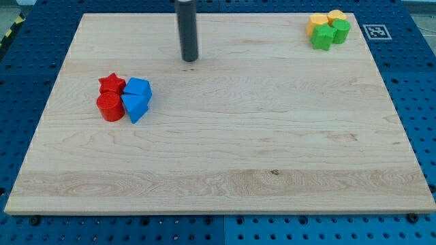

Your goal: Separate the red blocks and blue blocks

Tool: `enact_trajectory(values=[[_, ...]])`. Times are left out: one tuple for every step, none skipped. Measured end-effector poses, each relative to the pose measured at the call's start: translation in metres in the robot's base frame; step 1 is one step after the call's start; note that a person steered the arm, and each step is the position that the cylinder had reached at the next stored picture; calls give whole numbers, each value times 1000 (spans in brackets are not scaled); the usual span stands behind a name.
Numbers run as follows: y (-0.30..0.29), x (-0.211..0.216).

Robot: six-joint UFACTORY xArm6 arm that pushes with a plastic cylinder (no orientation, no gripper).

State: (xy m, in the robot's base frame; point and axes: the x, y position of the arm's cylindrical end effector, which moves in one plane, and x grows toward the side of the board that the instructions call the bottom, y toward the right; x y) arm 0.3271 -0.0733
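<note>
Blue blocks: triangle [135,107] and cube [138,88], left of frame, touching reds
Red blocks: cylinder [110,107], star [112,84]
Tip [189,58]: upper middle, apart from blocks
Tool: bare rod, no jaws
Corner: green [330,33], yellow [325,19] blocks, upper right of bench [272,150]

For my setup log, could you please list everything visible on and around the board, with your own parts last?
red star-shaped block: one, red, view's left, touching the cylinder
red cylinder block: one, red, below the star
blue blocks: two, blue, against the red pair's right side
yellow blocks: two, yellow, view's top right
green blocks: two, green, touching the yellow ones
wooden board: one, light wood
my tip: one, dark rod end, above-right of the red-blue cluster, apart
</note>
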Motion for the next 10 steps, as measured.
enact_trajectory(values=[[-18, 12], [-41, 36], [-47, 46], [-48, 46], [-56, 46], [-66, 46], [-88, 46], [-89, 50], [-89, 60], [-89, 61]])
